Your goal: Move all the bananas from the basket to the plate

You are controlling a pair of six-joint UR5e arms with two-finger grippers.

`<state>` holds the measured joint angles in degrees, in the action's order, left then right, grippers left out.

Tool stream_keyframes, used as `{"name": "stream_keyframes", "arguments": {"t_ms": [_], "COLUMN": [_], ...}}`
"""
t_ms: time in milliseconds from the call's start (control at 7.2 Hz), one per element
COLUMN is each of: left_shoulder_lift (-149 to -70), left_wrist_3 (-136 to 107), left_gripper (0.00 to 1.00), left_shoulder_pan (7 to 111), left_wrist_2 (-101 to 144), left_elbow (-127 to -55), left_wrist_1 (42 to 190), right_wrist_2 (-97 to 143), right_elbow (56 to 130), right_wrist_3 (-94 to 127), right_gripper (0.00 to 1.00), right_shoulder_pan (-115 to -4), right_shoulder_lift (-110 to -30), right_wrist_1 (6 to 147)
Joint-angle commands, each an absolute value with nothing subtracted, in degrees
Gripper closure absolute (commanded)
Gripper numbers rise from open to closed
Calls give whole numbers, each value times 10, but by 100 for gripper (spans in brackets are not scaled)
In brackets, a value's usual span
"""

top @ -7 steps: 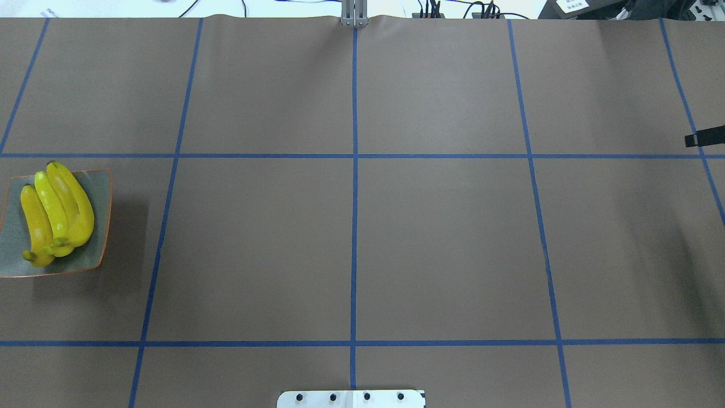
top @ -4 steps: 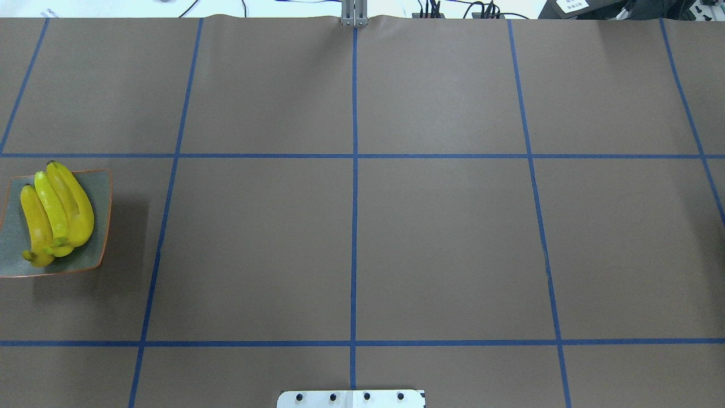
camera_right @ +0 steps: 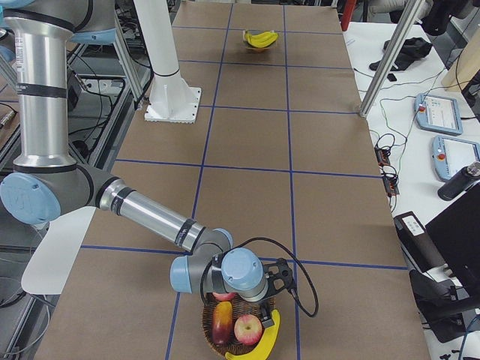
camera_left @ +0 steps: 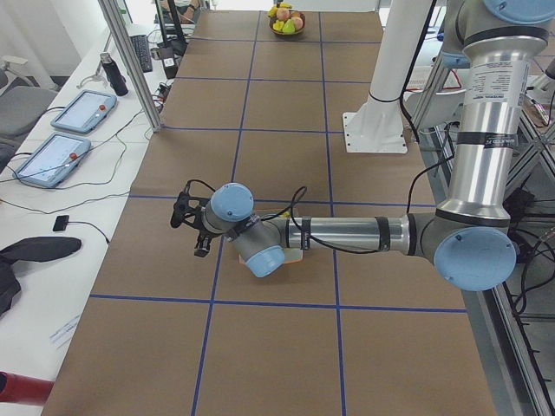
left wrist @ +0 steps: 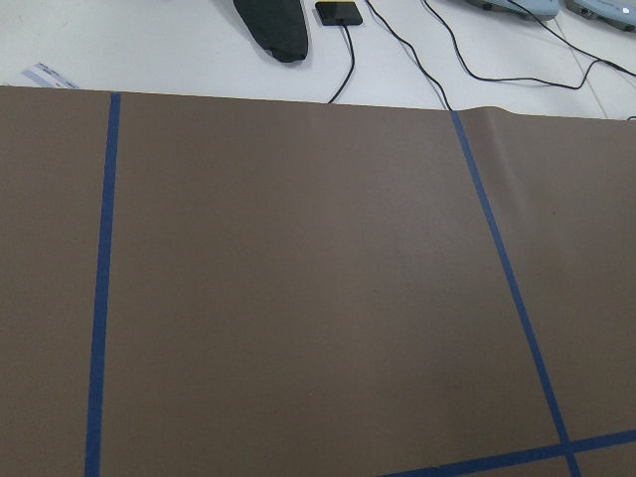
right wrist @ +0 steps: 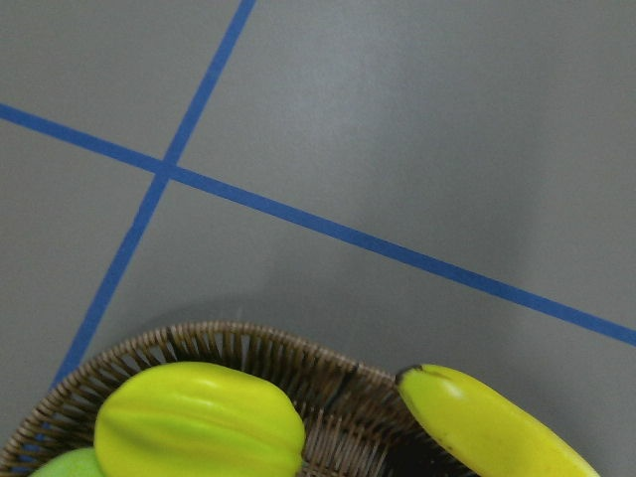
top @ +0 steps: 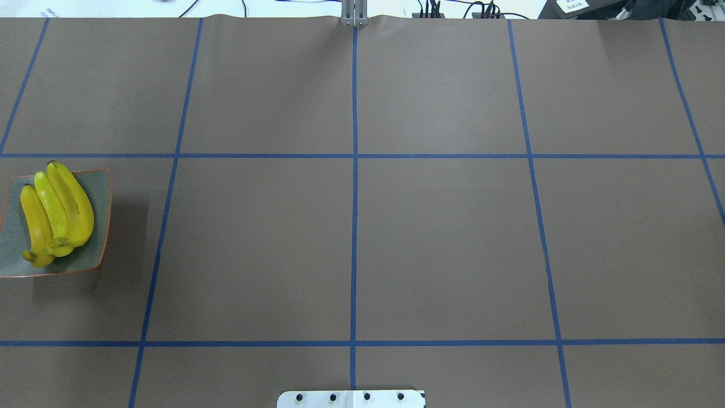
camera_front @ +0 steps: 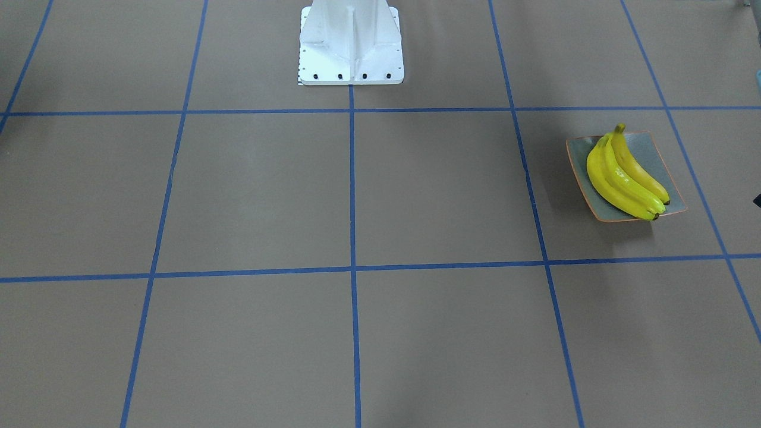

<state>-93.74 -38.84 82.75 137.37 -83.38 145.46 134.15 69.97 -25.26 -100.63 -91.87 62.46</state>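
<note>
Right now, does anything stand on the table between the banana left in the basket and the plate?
Nothing visible does. Between the banana in the basket and the plate, the table shows only brown paper and blue tape lines. The white robot base stands aside at the edge. Three bananas already crowd the plate.

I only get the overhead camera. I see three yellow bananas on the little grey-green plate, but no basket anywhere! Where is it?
Observer: The brown woven wicker basket sits far off on the robot's right, outside your picture.
Operator: Any bananas in it?
Observer: Yes, one glossy yellow banana lies along its rim, next to some red fruit.
Operator: And where are the arms?
Observer: The right arm reaches out low, with its wrist right over that basket.
</note>
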Motion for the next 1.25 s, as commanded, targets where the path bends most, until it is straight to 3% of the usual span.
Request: {"name": "stream_keyframes", "arguments": {"t_ms": [0, 1111], "left_shoulder_lift": [-936, -938], "left_wrist_3": [-388, -395], "left_gripper": [1, 1], "left_shoulder_pan": [827, 827], "left_wrist_2": [1375, 1376], "left_elbow": [-835, -838], "left_wrist_1": [1455, 1449], "right_wrist_2": [1332, 1232], "right_elbow": [638, 428], "right_wrist_3": [-385, -544], "right_gripper": [0, 2], "right_shoulder_pan": [-1041, -1026], "right_shoulder_lift": [-871, -791], "right_wrist_1": [694, 640]}}
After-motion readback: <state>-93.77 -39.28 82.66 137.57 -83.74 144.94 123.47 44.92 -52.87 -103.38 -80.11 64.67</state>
